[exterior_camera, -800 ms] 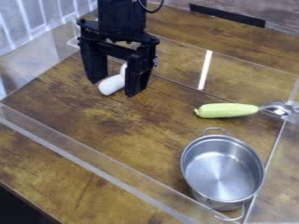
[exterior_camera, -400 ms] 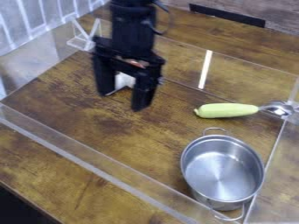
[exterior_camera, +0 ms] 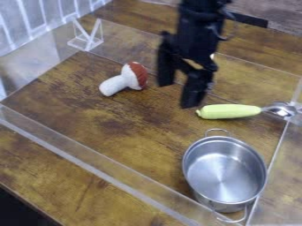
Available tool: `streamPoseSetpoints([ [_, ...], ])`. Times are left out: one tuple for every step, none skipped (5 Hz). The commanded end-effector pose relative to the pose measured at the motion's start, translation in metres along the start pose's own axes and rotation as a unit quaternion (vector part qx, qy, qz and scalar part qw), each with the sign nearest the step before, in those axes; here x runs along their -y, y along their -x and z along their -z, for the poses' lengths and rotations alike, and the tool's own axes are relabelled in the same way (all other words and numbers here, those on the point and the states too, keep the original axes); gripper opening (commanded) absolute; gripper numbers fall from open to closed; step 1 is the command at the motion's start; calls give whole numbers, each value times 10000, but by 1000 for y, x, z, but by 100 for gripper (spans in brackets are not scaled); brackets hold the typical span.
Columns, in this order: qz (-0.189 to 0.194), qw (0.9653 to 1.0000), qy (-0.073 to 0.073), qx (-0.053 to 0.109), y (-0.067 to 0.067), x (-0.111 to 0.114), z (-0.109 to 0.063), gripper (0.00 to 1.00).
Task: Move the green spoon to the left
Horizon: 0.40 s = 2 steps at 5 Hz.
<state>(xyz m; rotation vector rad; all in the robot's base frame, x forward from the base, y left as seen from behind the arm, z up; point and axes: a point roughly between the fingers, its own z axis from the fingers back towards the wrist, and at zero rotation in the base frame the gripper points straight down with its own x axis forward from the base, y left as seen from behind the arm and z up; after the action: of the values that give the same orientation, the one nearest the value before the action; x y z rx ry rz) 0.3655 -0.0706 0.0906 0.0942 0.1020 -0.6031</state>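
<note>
Yellow-green on brown wood: the spoon is lying right of centre, and the gripper is hanging just up and to its left!
The green spoon (exterior_camera: 229, 111) is stretching nearly level across the view, its fat rounded handle pointing left, its silvery head (exterior_camera: 281, 109) reaching right to the clear wall (exterior_camera: 280, 144). The black gripper (exterior_camera: 181, 94), blurring a little, is standing with its fingers wide apart and nothing between them; the spoon is lying to the lower right of it, the handle end nearest. So the coming move is calling for a short shift right and down, the fingers straddling that long axis. Below, the steel pot (exterior_camera: 224, 174) is sitting near the handle, and it could be getting bumped on a low sweep. Farther left, the red-capped mushroom (exterior_camera: 123, 79) is resting well apart.
</note>
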Motion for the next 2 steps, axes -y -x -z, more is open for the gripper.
streamPoseSetpoints([
  [1288,9896,-388,503,-33,-3,-20,100],
  [2061,9758,-462,568,-42,-8,-6,100],
])
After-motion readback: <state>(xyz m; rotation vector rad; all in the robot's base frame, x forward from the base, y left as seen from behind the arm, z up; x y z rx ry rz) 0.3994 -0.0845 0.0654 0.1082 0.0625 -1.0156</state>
